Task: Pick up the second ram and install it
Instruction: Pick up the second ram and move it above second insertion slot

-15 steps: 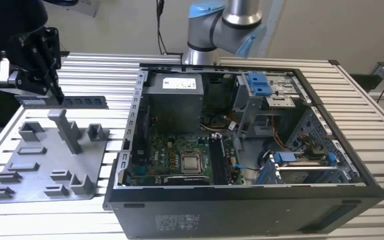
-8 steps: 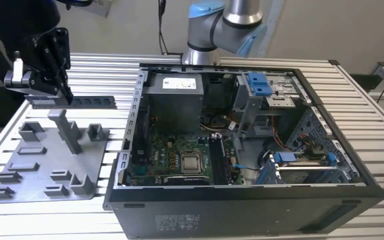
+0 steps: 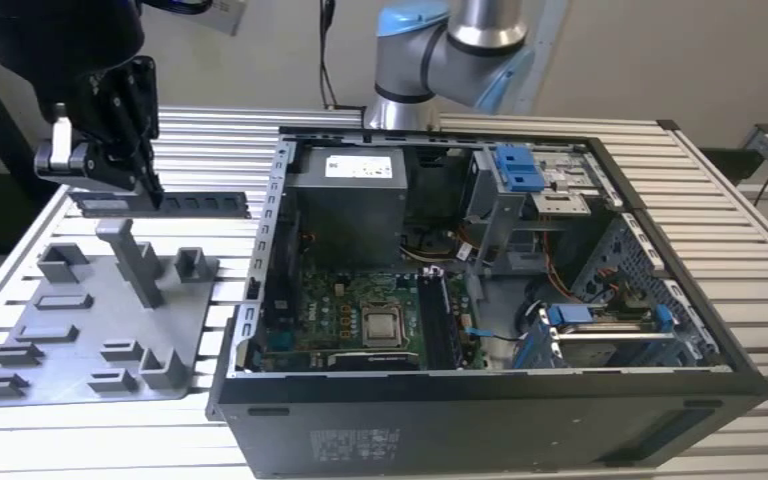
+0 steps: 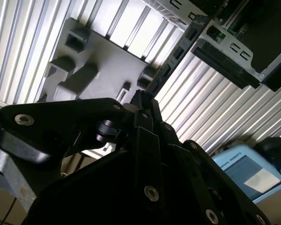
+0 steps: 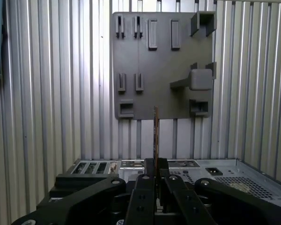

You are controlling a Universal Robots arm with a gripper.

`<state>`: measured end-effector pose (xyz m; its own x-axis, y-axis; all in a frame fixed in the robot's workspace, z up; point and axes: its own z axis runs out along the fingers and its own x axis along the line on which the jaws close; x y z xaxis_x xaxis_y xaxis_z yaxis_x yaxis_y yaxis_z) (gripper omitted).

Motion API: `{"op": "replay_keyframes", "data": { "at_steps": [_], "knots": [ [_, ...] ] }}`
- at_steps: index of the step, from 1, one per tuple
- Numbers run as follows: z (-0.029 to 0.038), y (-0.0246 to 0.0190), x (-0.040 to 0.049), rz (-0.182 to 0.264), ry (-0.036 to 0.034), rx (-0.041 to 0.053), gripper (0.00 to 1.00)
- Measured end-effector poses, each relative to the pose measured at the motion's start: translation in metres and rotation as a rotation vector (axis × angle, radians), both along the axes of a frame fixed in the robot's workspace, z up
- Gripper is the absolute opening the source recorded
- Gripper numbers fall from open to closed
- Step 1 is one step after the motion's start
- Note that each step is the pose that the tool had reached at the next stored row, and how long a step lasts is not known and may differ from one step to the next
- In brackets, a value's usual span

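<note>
In the upper left of the exterior view your claw [image 3: 148, 192] is clamped shut on the ram stick [image 3: 204, 203]. It holds the stick level, long edge down, gripped near the middle of its length, with one end reaching out toward the computer case [image 3: 491, 400]. In the first wrist view the fingers [image 5: 145, 187] pinch the board from both flat sides, so you see the stick edge-on as a thin line [image 5: 156, 131]. The stick hangs in the air above the slatted table [image 3: 197, 150], just past the far edge of the grey tray [image 3: 104, 325] at lower left and touching none of its pegs. I judge the pick-up done. Moving right, the case lies open on its side in the middle of the frame. The long black memory slots [image 3: 438, 320] sit low in it, beside the processor socket, well apart from the stick, so the install is all left to do (I cannot tell whether a first stick is already seated there). As for writing, the power supply [image 3: 351, 210] near the top of the case carries a white label [image 3: 360, 166]. There is a faint printed patch on the case's near wall, and neither is legible.
</note>
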<state>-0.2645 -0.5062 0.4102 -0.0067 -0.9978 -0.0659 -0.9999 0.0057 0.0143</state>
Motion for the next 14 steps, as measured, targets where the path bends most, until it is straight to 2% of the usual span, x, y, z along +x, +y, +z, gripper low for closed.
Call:
{"op": "replay_keyframes", "data": {
  "at_steps": [14],
  "knots": [
    [0.0,0.0,0.031,0.0,0.0011,0.0,0.14]
  ]
}}
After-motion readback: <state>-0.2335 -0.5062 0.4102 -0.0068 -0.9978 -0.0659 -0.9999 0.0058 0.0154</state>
